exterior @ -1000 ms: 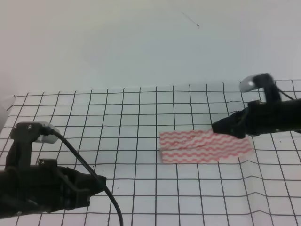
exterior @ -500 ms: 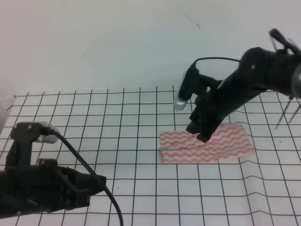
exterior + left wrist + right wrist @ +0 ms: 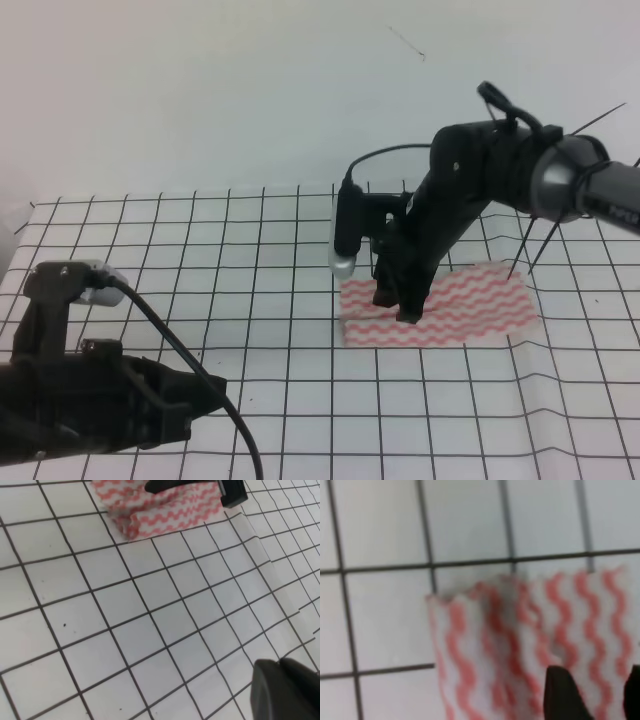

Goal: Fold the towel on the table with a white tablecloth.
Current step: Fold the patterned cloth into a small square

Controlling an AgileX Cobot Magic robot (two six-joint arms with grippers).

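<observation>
The towel (image 3: 455, 305), pink and white with wavy stripes, lies flat and folded lengthwise on the gridded white tablecloth (image 3: 250, 250) right of centre. My right gripper (image 3: 395, 307) points down over the towel's left end, its fingers apart and holding nothing. In the right wrist view the towel (image 3: 510, 645) fills the lower middle, with the two dark fingertips (image 3: 561, 695) at the bottom edge, overlapping it. My left gripper (image 3: 205, 392) rests low at the front left, far from the towel, its fingers (image 3: 285, 690) together. The left wrist view catches the towel (image 3: 160, 512) at the top edge.
The tablecloth has wrinkles and a raised crease (image 3: 560, 370) to the right of and in front of the towel. A plain white wall (image 3: 250, 90) stands behind the table. The left arm's cable (image 3: 190, 365) loops over the front left.
The right arm has swung in from the right edge and now points down over the towel's left end. The towel and the left arm have not moved.
</observation>
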